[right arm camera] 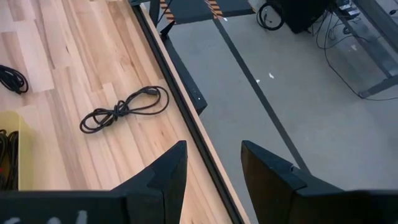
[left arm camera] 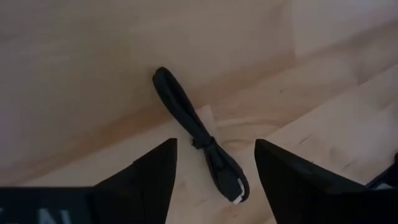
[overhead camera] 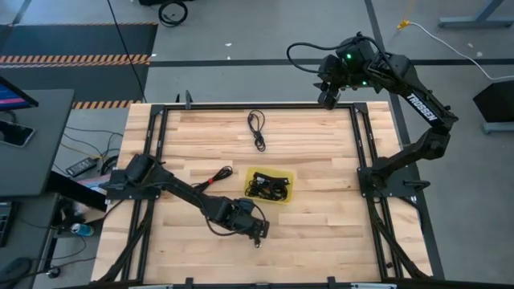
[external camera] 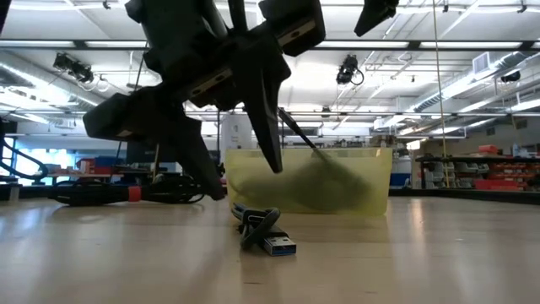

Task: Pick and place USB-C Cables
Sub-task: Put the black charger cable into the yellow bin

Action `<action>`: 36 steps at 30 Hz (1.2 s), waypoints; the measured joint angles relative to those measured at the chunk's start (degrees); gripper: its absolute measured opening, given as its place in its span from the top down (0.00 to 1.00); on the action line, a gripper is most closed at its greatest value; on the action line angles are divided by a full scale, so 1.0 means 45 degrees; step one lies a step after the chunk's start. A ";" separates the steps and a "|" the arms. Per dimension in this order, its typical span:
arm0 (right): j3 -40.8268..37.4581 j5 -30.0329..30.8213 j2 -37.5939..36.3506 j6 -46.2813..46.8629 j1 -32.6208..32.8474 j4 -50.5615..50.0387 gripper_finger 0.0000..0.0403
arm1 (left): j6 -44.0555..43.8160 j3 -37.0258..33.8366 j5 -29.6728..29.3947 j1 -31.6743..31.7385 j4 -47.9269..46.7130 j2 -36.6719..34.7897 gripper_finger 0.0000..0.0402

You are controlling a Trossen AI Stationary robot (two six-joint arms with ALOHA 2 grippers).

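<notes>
A short bundled black USB cable [left arm camera: 186, 115] lies flat on the wooden table near its front edge, its metal plug [external camera: 278, 246] resting on the wood. My left gripper [left arm camera: 214, 146] hovers just above it, open and slanting down, one finger on either side of the bundle and touching nothing. In the low view its fingers [external camera: 272, 143] end above the cable [external camera: 263, 230]. Just behind stands a yellow bin [overhead camera: 287, 178] holding several black cables [overhead camera: 267, 188]. My right gripper [overhead camera: 328, 100] waits raised over the table's far right edge, open and empty.
One loose cable [overhead camera: 257, 128] lies near the far edge and shows in the right wrist view [right arm camera: 124, 109]. Another cable, with red on it [overhead camera: 215, 177], lies left of the bin. A black metal frame [overhead camera: 360, 136] runs along the table's edges.
</notes>
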 joint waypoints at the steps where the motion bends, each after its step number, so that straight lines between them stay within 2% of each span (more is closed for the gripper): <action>1: 0.0000 0.0000 0.0000 0.0000 0.0000 0.0000 0.61 | -0.0007 0.0000 0.0000 0.0036 0.0002 0.0016 0.45; 8: 0.0000 -0.0001 0.0000 -0.0186 0.0000 -0.0001 0.61 | -0.0105 -0.0005 0.0627 0.0033 0.0106 0.0422 0.49; 13: 0.0000 -0.0010 -0.0005 -0.0194 0.0000 -0.0017 0.61 | -0.0173 0.0027 0.0877 0.0087 0.1262 0.1067 0.49; 21: 0.0000 -0.0024 -0.0005 -0.0231 0.0000 -0.0011 0.61 | -0.1073 0.0049 0.1113 0.0249 0.1102 0.1208 0.53; 25: 0.0000 -0.0024 -0.0005 -0.0233 0.0000 -0.0019 0.61 | -0.1085 0.0039 0.1249 0.0263 0.0890 0.1229 0.64; 31: 0.0000 -0.0024 -0.0005 -0.0233 0.0000 -0.0015 0.61 | -0.0749 0.0052 0.1265 0.0239 0.1023 0.1265 0.94; 36: 0.0000 -0.0021 -0.0005 -0.0228 0.0000 -0.0028 0.61 | 0.0030 0.0015 0.1218 0.0228 0.1401 0.1147 0.97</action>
